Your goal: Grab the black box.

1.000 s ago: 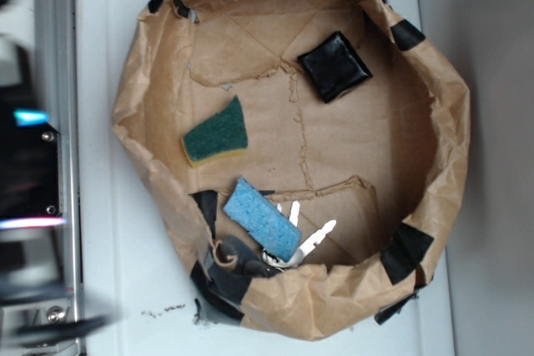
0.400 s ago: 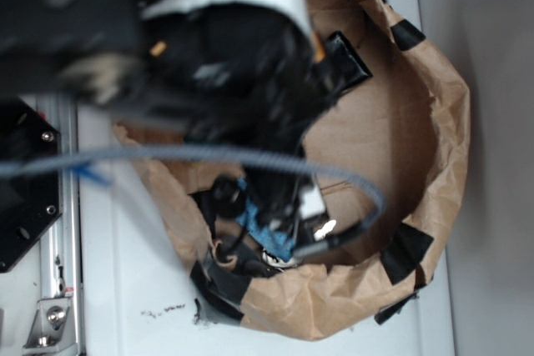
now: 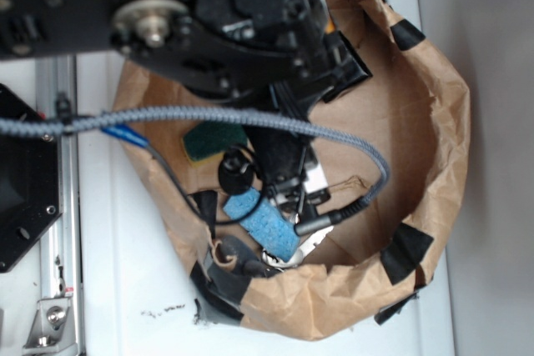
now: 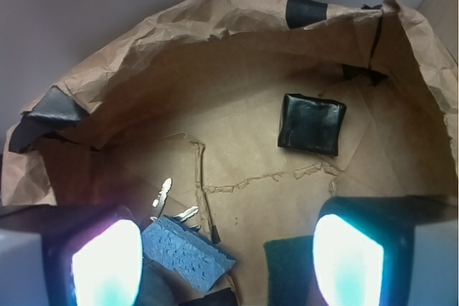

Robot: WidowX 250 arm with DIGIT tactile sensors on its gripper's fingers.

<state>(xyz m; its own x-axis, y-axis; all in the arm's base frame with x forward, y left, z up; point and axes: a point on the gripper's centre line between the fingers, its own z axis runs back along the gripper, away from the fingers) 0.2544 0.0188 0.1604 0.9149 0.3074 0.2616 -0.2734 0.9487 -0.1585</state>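
Inside the crumpled brown paper basin [image 3: 434,122] with black tape patches on its rim, seen from the exterior view, we find the robot's black arm covering most of the upper left, with a grey braided cable [image 3: 250,118] arching across. Only one corner of the small flat glossy black square box [image 3: 352,62] shows past the arm, near the basin's upper wall. Below it lie the green scouring sponge [image 3: 209,139], partly hidden, and the blue rectangular sponge [image 3: 260,223], with something white and metallic peeking out beside it (too covered to name). The basin sits on a white worktop [image 3: 117,289]. The tool itself is seen reaching down from the arm in this view.

In the wrist view, the tool [image 4: 226,259] stands with its two lit fingers [image 4: 107,263] spread wide apart and nothing between them. The black box [image 4: 310,124] lies flat on the paper floor ahead and a little to the right, well apart from the tool and clear of the blue sponge [image 4: 183,252] and of the silvery pieces [image 4: 163,193] beside it.

We judge the box light and rigid, its glossy skin likely slippery; being flat, it should be taken across two opposite side edges, with the fingers going low to the paper so they do not slide off the rounded rim.
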